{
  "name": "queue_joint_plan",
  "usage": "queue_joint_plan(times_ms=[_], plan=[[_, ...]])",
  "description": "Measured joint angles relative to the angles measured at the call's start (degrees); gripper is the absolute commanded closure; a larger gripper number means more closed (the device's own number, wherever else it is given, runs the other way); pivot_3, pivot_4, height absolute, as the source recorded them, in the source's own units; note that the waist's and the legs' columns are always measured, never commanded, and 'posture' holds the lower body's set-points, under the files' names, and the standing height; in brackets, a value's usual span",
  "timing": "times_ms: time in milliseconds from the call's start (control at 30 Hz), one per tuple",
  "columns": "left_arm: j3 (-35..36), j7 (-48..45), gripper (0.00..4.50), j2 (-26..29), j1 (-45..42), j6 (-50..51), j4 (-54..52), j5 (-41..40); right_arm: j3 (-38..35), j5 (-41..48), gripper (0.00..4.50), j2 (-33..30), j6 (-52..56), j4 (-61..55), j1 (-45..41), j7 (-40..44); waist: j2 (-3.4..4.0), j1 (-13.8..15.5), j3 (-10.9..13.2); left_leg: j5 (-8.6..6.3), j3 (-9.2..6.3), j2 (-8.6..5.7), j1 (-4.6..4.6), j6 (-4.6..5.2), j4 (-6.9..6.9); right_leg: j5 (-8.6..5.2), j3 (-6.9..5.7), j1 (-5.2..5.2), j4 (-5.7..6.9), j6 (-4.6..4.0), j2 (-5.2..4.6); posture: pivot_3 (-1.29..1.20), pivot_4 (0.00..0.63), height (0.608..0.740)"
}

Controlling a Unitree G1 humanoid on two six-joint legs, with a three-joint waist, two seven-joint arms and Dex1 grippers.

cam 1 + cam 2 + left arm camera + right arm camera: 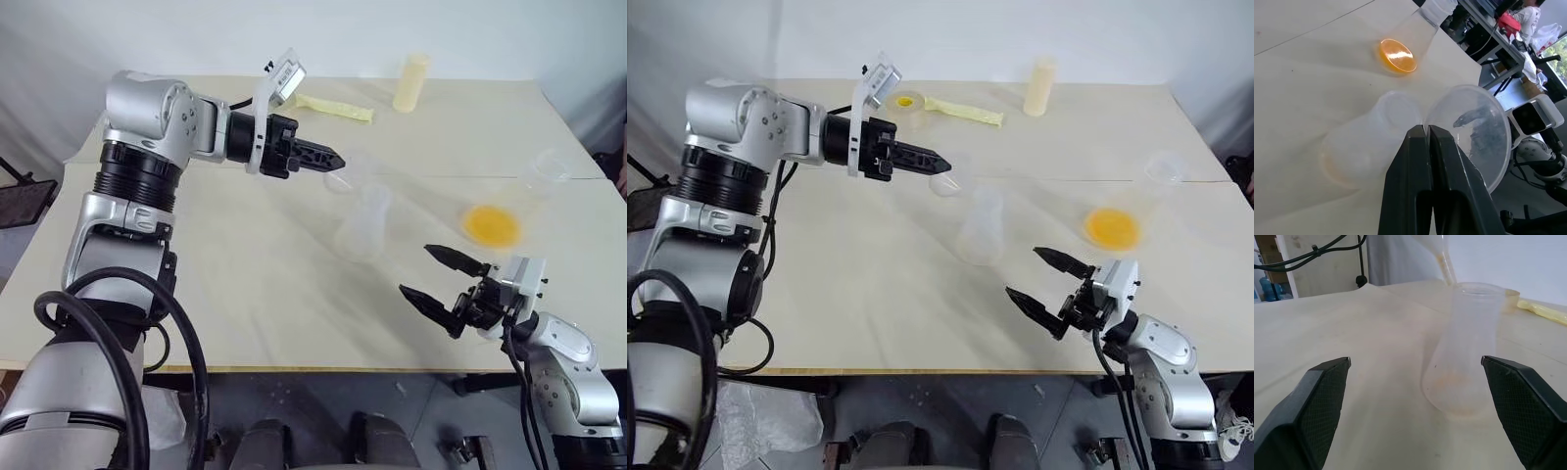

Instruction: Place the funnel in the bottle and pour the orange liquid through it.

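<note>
My left gripper (335, 158) is shut on the rim of the clear funnel (1476, 129). It holds the funnel tilted in the air over the frosted bottle (362, 223), which stands upright at the table's middle. The funnel's stem (1446, 262) slants down to just above the bottle's open mouth (1476, 288). The orange liquid (491, 225) lies in the bottom of a clear flask standing to the right of the bottle. My right gripper (432, 278) is open near the front edge, right of the bottle and pointing at it, with nothing between its fingers (1320, 399).
A cream cylinder (411, 82) stands at the back of the table. A yellow strip (338, 108) and a yellow-centred tape roll (905, 101) lie behind my left gripper. The table's front edge (323, 369) runs just below my right gripper.
</note>
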Motion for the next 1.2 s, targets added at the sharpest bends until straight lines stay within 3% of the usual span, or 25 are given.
queue_joint_plan(times_ms=[333, 1200], plan=[[-0.4, -5.2, 4.45, -3.4, -4.6, -7.8, 9.4, 6.8, 0.1, -0.3, 0.0, 0.4, 0.0, -0.7, 0.7, -1.3, -0.02, -0.2, 0.0, 0.0, 0.06, 0.01, 0.0, 0.0, -0.03, 0.0, 0.0, -0.05, 0.01, 0.0, 0.0, 0.0, 0.15, 0.74], [2.9, -3.3, 4.45, 0.4, -0.9, 0.3, -2.7, 6.9, 0.0, -0.9, 0.0, -0.1, 0.2, 0.3, -2.0, -0.8, -0.03, -0.1, 0.0, 0.0, 0.02, 0.02, -0.02, 0.0, 0.01, 0.0, 0.03, -0.06, 0.07, 0.0, -0.01, 0.0, 0.15, 0.74]])
